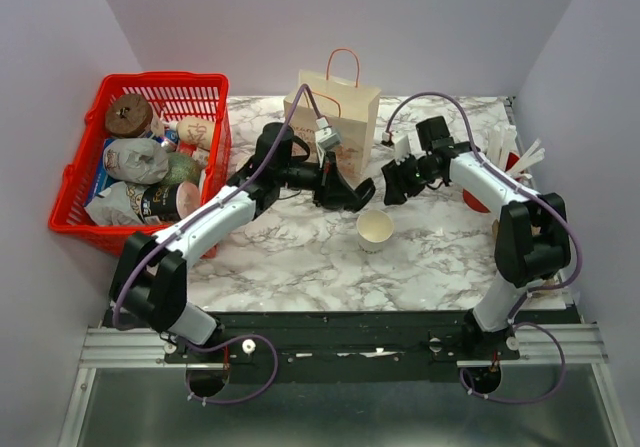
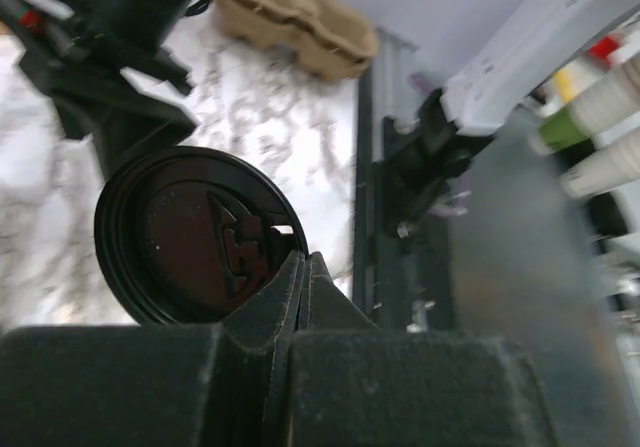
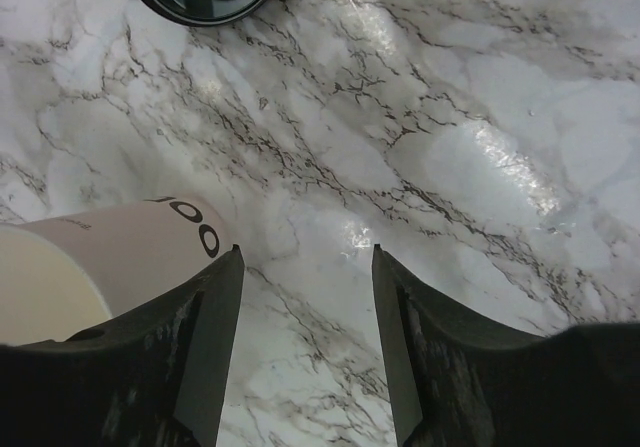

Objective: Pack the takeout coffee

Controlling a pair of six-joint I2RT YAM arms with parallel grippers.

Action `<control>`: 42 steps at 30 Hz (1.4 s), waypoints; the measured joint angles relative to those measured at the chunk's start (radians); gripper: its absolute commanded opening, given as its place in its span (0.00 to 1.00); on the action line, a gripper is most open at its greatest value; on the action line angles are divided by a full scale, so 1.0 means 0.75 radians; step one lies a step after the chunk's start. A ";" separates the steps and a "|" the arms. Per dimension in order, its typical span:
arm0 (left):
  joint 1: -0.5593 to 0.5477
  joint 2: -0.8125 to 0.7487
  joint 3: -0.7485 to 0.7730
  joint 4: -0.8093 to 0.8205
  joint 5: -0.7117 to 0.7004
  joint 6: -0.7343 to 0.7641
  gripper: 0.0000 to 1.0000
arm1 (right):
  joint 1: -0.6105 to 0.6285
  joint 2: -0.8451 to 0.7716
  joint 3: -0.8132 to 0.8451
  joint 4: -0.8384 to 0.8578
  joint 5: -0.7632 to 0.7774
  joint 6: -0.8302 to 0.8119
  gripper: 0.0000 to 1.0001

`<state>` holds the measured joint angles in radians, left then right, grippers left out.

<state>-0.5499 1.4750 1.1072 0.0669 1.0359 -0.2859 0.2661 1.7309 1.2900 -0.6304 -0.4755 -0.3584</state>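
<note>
L gripper [image 2: 303,277] pressed together on black lid [image 2: 185,237] by rim, overhead centre, prob. to cap open cup [image 1: 375,229] below-right. R gripper [image 3: 307,267] spread beside cup, nothing held. Lidded coffee: can't spot.

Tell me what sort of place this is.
Probably a lab bench staged as a takeout counter: plain walls around a marble-patterned table, a handled paper bag, an open paper cup.

The white marble-patterned table [image 1: 300,257] fills the middle of the top view. A red basket [image 1: 165,77] sits at its left edge. A paper bag [image 1: 345,117] stands upright at upper centre, and an open tan cup [image 1: 375,229] stands just below it.
</note>
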 measured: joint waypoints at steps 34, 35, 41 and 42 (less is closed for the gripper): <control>0.004 0.612 -0.224 1.604 0.222 -1.466 0.00 | -0.020 0.117 -0.161 0.106 -0.251 0.289 0.69; 0.003 0.616 -0.224 1.604 0.220 -1.469 0.00 | -0.025 0.105 -0.161 0.106 -0.250 0.292 0.70; 0.000 0.645 -0.224 1.605 0.200 -1.486 0.00 | -0.149 0.020 -0.161 0.089 -0.331 0.282 0.73; 0.001 0.647 -0.224 1.605 0.197 -1.486 0.00 | -0.185 0.012 -0.161 0.077 -0.378 0.266 0.74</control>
<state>-0.5495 1.9606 0.9394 1.2709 1.1835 -1.4006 0.1276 1.7397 1.1690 -0.5728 -0.7593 -0.1593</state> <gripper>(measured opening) 0.006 0.714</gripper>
